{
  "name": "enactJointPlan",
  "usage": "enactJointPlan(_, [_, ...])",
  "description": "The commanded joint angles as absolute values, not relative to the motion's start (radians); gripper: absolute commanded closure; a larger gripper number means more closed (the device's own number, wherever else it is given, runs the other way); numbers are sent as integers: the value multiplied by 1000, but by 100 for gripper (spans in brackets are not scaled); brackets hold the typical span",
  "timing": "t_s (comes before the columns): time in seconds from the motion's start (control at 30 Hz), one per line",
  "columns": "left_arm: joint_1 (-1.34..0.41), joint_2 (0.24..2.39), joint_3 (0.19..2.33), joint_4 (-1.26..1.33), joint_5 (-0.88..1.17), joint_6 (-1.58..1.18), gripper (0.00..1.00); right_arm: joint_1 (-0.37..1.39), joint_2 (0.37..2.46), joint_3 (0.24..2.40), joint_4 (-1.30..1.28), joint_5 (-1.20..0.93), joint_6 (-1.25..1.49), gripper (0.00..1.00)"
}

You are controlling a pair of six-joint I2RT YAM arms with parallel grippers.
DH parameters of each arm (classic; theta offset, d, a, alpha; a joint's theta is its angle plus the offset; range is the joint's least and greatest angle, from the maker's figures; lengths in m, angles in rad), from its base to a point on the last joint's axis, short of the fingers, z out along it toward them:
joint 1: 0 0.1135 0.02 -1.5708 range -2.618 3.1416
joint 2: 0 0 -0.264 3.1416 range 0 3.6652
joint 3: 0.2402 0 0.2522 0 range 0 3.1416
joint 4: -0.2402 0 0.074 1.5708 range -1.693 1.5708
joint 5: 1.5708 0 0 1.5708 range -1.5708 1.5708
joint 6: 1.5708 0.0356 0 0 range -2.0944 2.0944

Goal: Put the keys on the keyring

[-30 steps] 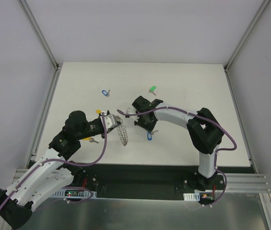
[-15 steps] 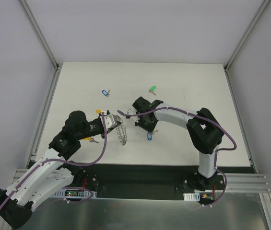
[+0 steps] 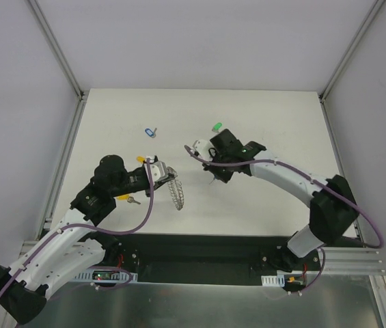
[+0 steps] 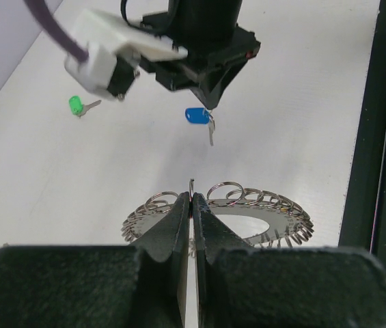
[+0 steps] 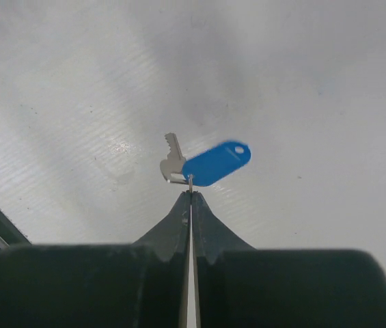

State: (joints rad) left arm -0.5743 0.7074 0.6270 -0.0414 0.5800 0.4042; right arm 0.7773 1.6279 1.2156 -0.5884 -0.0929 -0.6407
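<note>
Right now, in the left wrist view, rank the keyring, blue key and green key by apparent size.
keyring: clearly largest, though nearest the camera.
blue key and green key: second and smallest, in that order.

**White booth, even light**

White counter (image 3: 281,123), matte, faintly ribbed in the close view. Pale grey wall panels (image 3: 199,41) on three sides, with aluminium struts (image 3: 56,48) at the far corners. Black strip (image 3: 199,247) along the near edge. Shadows soft and diffuse.
</note>
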Motion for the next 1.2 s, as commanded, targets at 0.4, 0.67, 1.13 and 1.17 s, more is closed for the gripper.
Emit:
enactJointPlan(0.4, [-617,913,975,-75,768,390,100,703,1096,1134,-377,-367,-638,99])
enactJointPlan(0.67, [-635,1005,1060,-95,859,385,100,704,1016,1212,-443,-482,-604,99])
enactJointPlan(1.13, [-643,1086,1126,-98,983,385,100,738,1077,1304,-515,-552,-687,99])
enactJointPlan(1.17, [-643,1091,1129,-100,994,387,100,748,1084,1311,-537,-548,-708,99])
